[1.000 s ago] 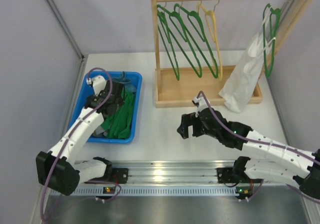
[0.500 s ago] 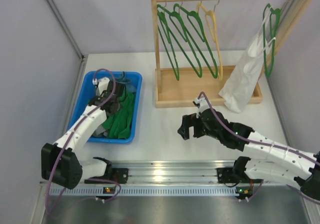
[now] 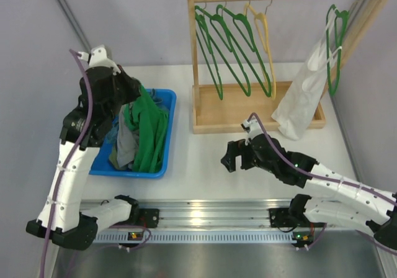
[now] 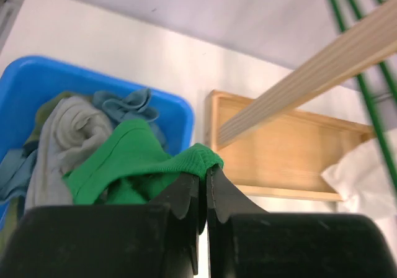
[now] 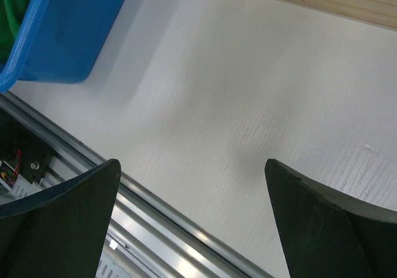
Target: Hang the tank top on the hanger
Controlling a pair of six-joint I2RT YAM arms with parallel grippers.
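The bright green tank top hangs stretched up out of the blue bin, its upper edge pinched in my left gripper, which is raised above the bin. In the left wrist view the jaws are shut on a fold of the tank top, with the left gripper tips meeting at the fabric. The yellow hanger hangs on the wooden rack's rail, right of the dark green ones. My right gripper hovers open over the bare table, nothing between its fingers.
Grey and teal clothes lie in the bin beside the tank top. Three dark green hangers hang left of the yellow one, another at the right end with a white garment. The wooden rack base stands behind the right gripper.
My left gripper closed on the tank top down in the bin, then rose and pulled the fabric upward. The right arm has barely moved.
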